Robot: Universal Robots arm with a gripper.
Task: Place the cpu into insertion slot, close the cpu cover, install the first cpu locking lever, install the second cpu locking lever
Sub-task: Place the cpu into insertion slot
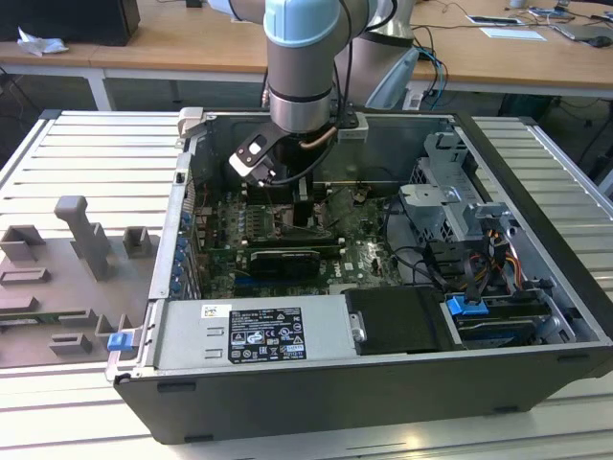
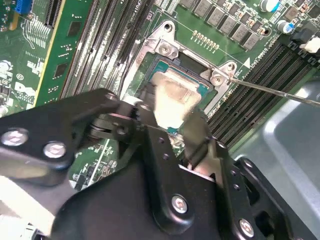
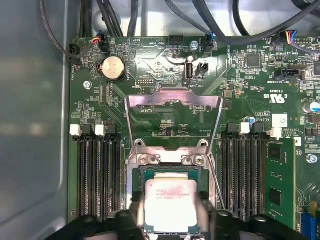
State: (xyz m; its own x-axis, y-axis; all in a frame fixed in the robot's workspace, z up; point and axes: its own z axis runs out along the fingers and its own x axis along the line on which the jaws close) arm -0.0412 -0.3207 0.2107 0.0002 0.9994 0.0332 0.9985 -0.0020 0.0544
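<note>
Overall, a slatted metal bench (image 1: 96,153) carries an open computer case (image 1: 287,407) lying on its side, with a grey fixture plate (image 1: 57,287) beside it on the exterior view's left and wooden desks (image 1: 192,43) behind. Inside the case the green motherboard (image 3: 150,65) lies flat, with a labelled power supply (image 1: 259,331) along the near wall and a metal drive cage (image 1: 450,201) at the exterior view's right. The arm reaches down into the case. In the first wrist view the gripper (image 3: 171,212) is open around the cpu (image 3: 171,197), fingers (image 3: 136,210) on either side of it, at the insertion slot (image 3: 167,171) between the memory slots (image 3: 97,170). The cpu cover (image 3: 172,96) stands raised, hinged open.
</note>
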